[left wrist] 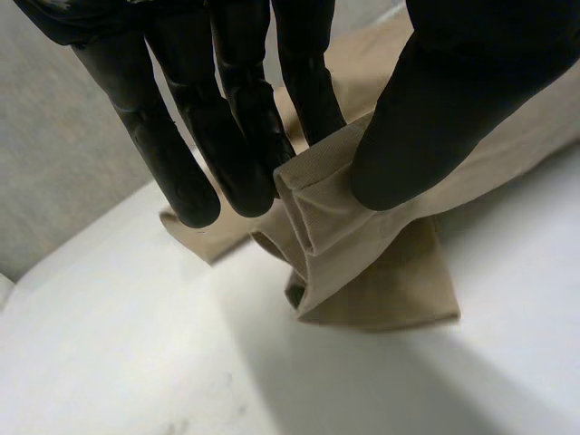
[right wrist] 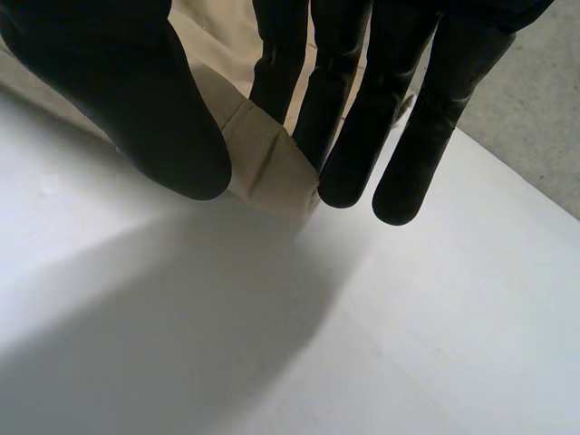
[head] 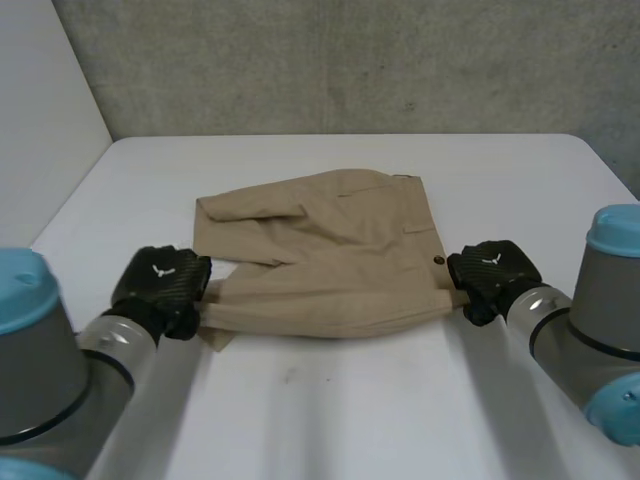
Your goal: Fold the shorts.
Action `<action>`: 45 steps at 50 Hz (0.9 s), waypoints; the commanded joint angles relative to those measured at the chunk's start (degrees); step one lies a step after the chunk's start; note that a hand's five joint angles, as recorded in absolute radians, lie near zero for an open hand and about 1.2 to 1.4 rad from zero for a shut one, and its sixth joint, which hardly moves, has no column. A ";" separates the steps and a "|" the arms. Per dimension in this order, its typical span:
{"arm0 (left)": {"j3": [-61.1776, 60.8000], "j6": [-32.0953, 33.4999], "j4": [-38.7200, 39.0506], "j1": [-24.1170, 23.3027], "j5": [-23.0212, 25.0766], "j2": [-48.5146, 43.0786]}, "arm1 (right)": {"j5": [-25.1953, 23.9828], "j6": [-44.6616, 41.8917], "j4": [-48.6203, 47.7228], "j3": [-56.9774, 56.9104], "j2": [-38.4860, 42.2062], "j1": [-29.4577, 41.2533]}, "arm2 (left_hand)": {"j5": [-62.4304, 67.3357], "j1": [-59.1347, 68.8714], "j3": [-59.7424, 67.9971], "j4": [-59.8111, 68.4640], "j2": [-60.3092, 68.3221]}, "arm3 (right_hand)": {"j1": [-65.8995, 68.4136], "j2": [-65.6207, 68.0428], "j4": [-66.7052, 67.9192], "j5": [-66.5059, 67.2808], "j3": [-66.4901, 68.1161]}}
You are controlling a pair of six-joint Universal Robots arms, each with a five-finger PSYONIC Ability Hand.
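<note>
While the shorts [head: 330, 250] lie across the middle of the table [head: 330, 400], I hold their near edge at both ends. My left hand [head: 160, 285] has the leg hem [left wrist: 308, 208]: the fingers [left wrist: 245, 154] are nearly straight and press the doubled cloth against the thumb [left wrist: 426, 127]. My right hand [head: 492, 272] has the waistband corner [right wrist: 267, 159], just beside the button [head: 438, 261], pinched likewise between fingers [right wrist: 353, 136] and thumb [right wrist: 154, 109]. The two grips sit at opposite ends of one edge so that it can rise as a straight line. Between them the edge is rounded up off the table, while the far half lies flat. I judge the step in hand to be carrying this near edge over to the far one, halving the shorts lengthwise.
</note>
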 commanded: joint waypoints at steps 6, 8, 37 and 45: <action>-0.48 -9.25 -24.45 -0.51 6.36 15.57 | -0.74 -7.56 18.19 1.04 -17.88 -0.86 | 15.56 15.41 12.06 11.06 11.65 | 28.42 12.83 11.94 15.79 12.96; -0.48 -9.43 -28.68 -0.43 7.78 17.07 | -1.00 -9.05 20.92 1.21 -19.29 -0.86 | 15.56 15.41 12.06 11.06 11.65 | 28.42 12.83 11.94 15.79 12.96; 5.39 -8.46 -25.63 5.90 17.89 8.58 | -8.22 -20.42 27.11 0.96 -15.36 -8.33 | 15.56 15.41 12.06 11.06 11.65 | 28.42 12.83 11.94 15.79 12.96; 22.24 -5.65 -21.86 5.29 11.41 -2.60 | -4.62 -11.98 15.68 -9.22 -9.72 -6.58 | 15.56 15.41 12.06 11.06 11.65 | 28.42 12.83 11.94 15.79 12.96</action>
